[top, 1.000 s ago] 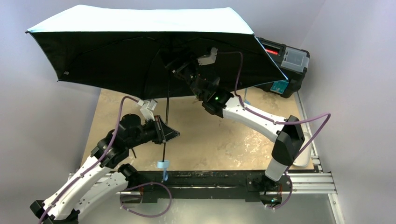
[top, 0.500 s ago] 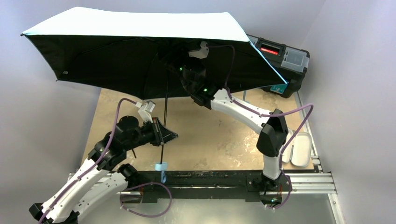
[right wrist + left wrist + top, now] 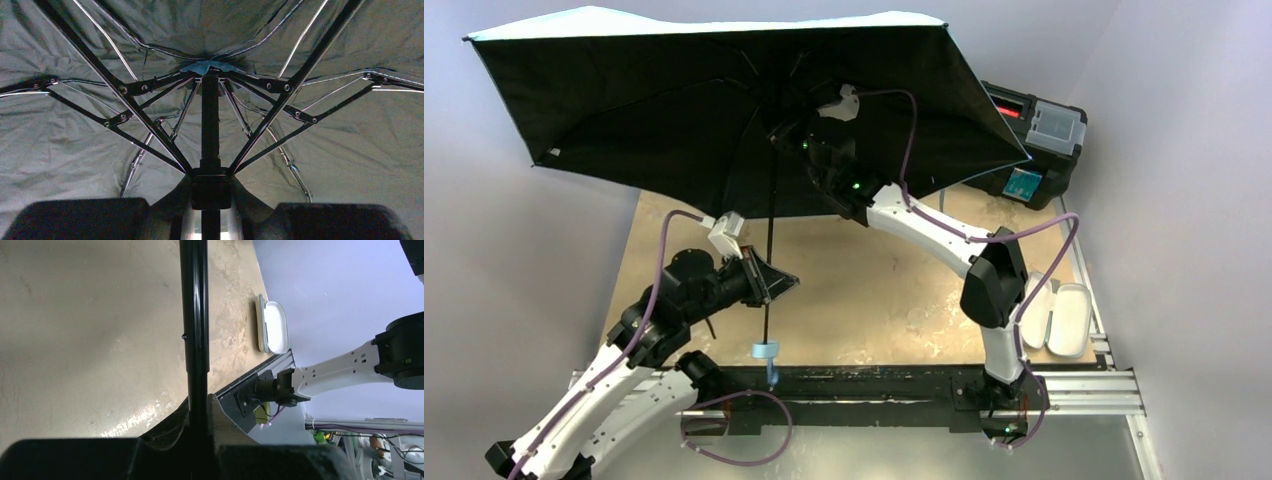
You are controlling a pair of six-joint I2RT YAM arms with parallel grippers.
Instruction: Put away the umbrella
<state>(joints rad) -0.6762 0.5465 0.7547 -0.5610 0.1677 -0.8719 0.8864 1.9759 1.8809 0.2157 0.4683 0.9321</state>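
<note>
1. Umbrella point(image 3: 674, 110) is open, its shaft point(image 3: 194, 315) clamped by the closed left end effector point(image 3: 198, 407), handle point(image 3: 765, 350) just below.
2. Right end effector point(image 3: 211, 186) pinches the sliding collar point(image 3: 211, 197), canopy point(image 3: 75, 145) spread directly above it.

White-shelled left arm point(image 3: 609, 388) and right arm point(image 3: 921, 226), black at the joints, trail looping purple cables point(image 3: 660, 265); green lights glow.

You have a black, grey-lidded toolbox point(image 3: 1036, 140) at the tan table's point(image 3: 894, 290) far right corner, and a pale oblong case point(image 3: 1069, 320) lying at its near right edge.
</note>
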